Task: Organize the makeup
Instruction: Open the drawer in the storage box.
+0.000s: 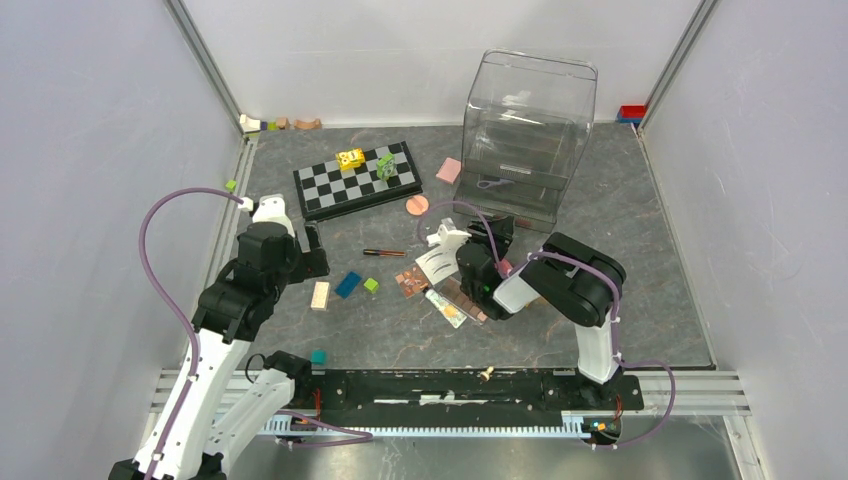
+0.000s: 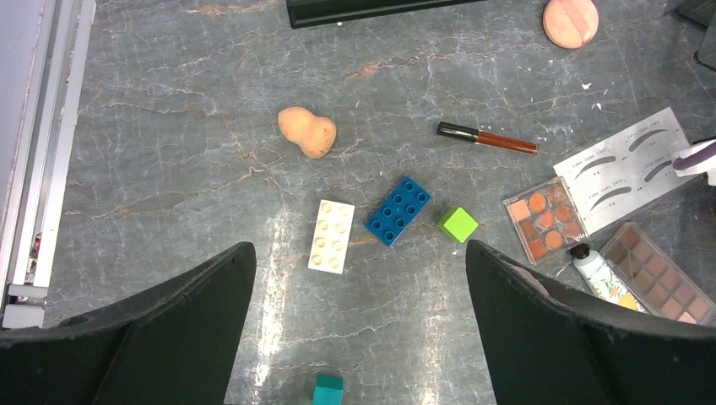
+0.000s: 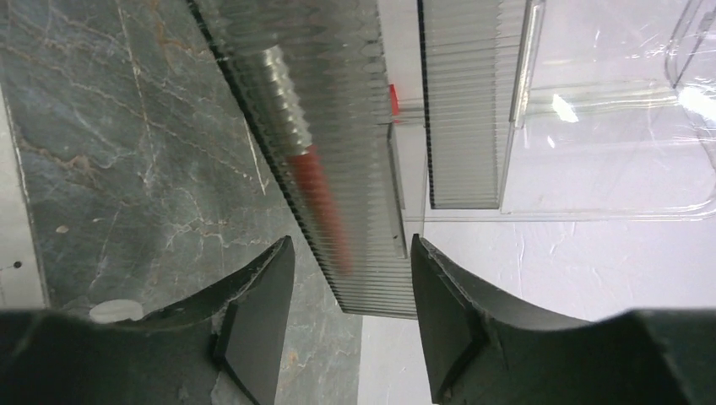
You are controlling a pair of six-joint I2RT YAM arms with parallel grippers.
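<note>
No brand names I can actually read. The white card of brow shapes has tiny print under each shape and the cream tube has some artwork on it, but both are too small to make out.

My left gripper is spread wide with nothing in it. It hangs over the toy stuff: cream block, blue block, green cube, teal block.

The makeup is mostly bunched on the table to the right of those. There's the card, an orange palette right at its corner, and the tube tucked between that and the brown-pink palette. A brown stick with a black cap lies apart from the bunch. The peach sponge is well off to the left, and the round peach puff is near the chessboard.

My right gripper has its fingers apart, right up at the ribbed front of the clear organizer. I can't tell if either finger touches it.

Only the right wrist view shows something red and silver, blurred behind the ribs. Only the overhead view shows a pink square pad beside the organizer, and I can't find the sponge there.
</note>
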